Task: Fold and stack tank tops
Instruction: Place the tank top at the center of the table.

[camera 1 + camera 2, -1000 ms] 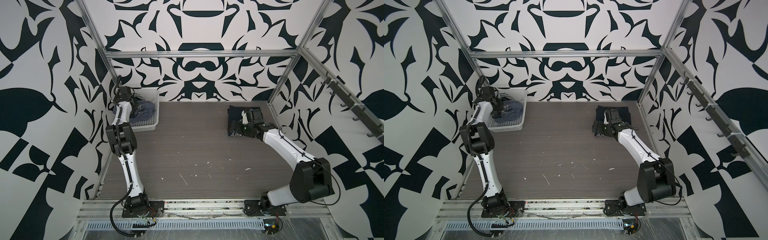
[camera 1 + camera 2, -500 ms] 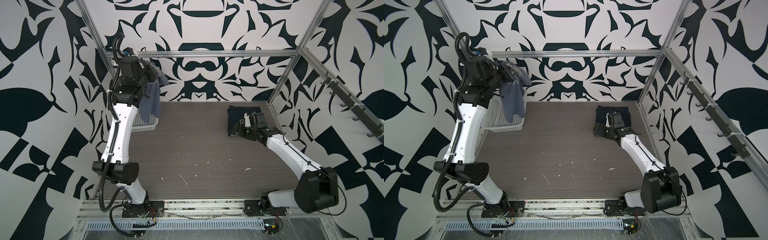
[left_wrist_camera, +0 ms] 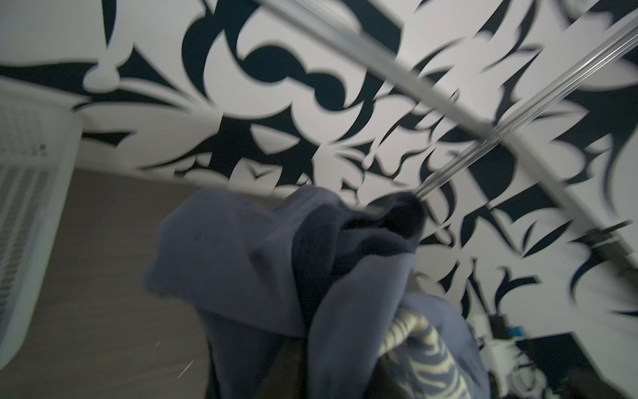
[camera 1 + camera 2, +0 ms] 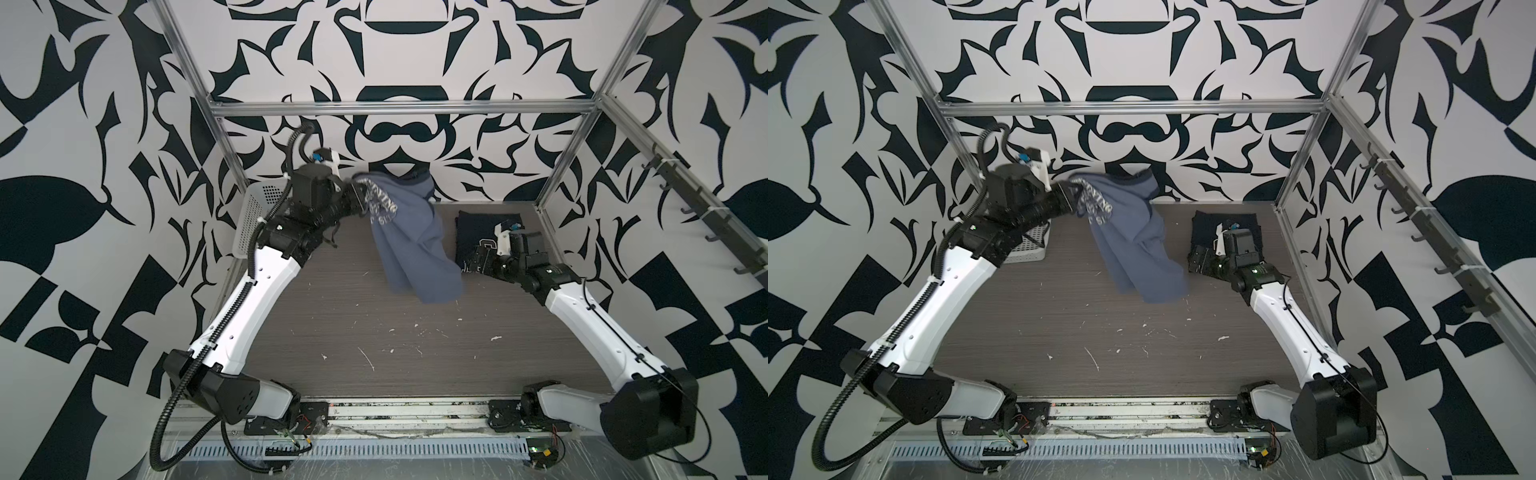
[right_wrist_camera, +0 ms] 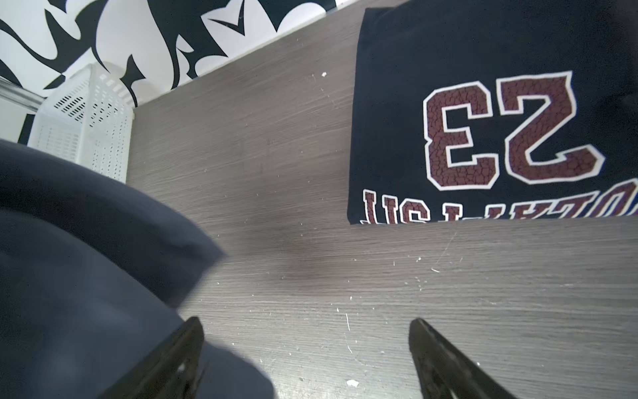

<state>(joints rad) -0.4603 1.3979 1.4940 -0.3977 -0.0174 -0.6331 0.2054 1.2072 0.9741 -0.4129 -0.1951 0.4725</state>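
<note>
The slate grey-blue tank top (image 4: 411, 249) (image 4: 1133, 249) with white lettering hangs in the air from the tip of my left gripper (image 4: 356, 195) (image 4: 1073, 195), and its hem trails out over the table's back middle. In the left wrist view the cloth (image 3: 241, 259) covers the jaws, so their state is hidden. The navy tank top (image 4: 478, 232) (image 5: 483, 51) with the maroon "23" lies folded at the back right. My right gripper (image 5: 307, 324) (image 4: 1198, 259) stands open and empty just above the table, by the navy top's front edge. The grey-blue hem (image 5: 86, 276) is beside one of its fingers.
The white perforated basket (image 4: 249, 216) (image 4: 1034, 249) (image 5: 86, 114) stands at the back left, partly behind my left arm. Metal frame posts and patterned walls close in the table on three sides. White flecks are scattered over the wood-grain tabletop (image 4: 374, 332).
My left arm has swung from above the basket toward the middle, and the grey-blue top now streams out to the right. The right gripper has drawn slightly back from the navy top.
</note>
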